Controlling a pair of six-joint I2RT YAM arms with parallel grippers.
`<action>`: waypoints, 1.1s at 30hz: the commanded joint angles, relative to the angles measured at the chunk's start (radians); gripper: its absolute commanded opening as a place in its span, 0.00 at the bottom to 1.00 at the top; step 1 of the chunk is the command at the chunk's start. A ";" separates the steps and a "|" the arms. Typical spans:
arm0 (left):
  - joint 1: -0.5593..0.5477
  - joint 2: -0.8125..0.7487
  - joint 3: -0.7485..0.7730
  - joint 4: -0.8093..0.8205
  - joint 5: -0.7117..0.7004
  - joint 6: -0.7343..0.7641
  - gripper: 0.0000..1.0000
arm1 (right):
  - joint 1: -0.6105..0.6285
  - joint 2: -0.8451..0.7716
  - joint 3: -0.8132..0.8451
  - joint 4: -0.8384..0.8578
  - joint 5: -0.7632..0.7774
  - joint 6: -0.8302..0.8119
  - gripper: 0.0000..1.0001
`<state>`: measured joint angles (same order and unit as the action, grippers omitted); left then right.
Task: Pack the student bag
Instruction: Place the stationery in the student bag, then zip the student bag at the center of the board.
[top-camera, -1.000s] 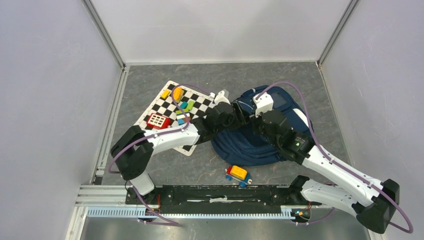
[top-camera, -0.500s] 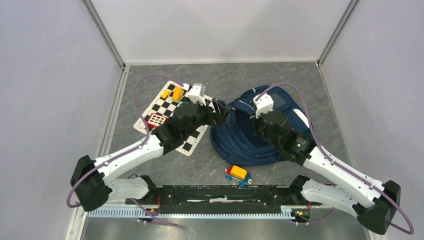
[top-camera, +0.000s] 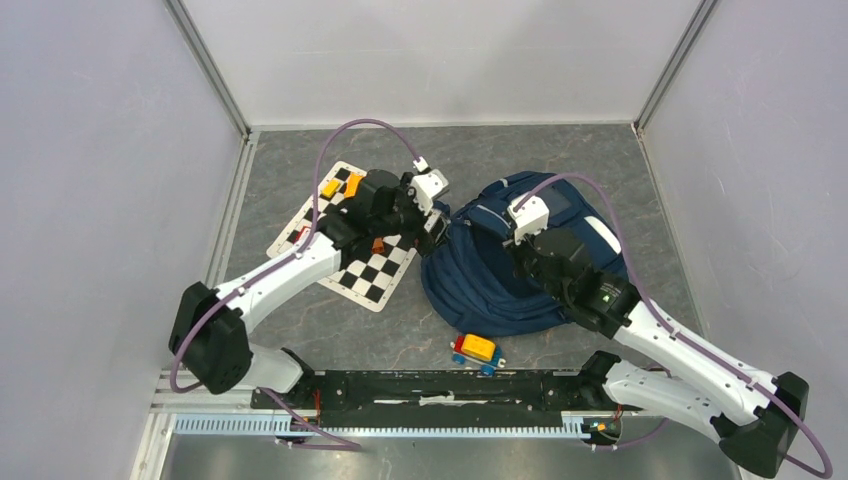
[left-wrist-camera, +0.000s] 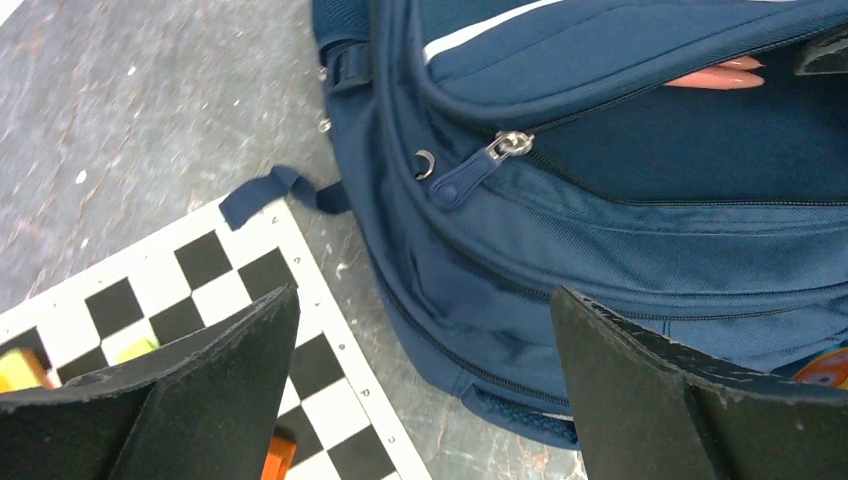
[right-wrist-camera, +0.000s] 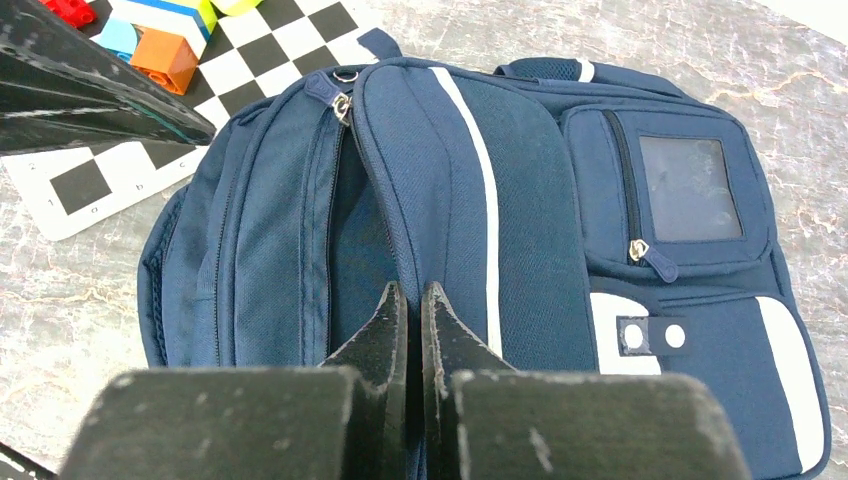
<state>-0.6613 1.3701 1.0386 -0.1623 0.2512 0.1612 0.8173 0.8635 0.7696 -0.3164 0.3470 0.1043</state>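
One student bag (top-camera: 480, 285), navy woven cloth with a pale stripe and metal zips, slumps right of centre in the top view. My left gripper (left-wrist-camera: 420, 300) gapes wide and empty over its edge, beside one flat checkered mat (left-wrist-camera: 200, 262). My right gripper (right-wrist-camera: 408, 292) is pressed together at the bag's zip opening. I cannot tell whether it pinches fabric.

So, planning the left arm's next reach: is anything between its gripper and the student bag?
Nothing visible. The left gripper hangs open directly over the student bag, at its edge by the checkered mat.
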 joint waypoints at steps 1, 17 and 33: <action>0.000 0.069 0.102 -0.001 0.157 0.141 1.00 | 0.006 -0.045 0.001 0.064 -0.025 -0.012 0.00; -0.001 0.259 0.266 -0.071 0.221 0.168 0.81 | 0.006 -0.042 -0.006 0.052 -0.027 0.004 0.00; -0.068 0.268 0.274 -0.158 0.205 0.056 0.02 | 0.006 -0.006 -0.036 0.049 0.000 0.042 0.00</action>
<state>-0.7017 1.6913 1.3296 -0.3187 0.4603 0.2543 0.8181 0.8604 0.7357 -0.3225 0.3370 0.1158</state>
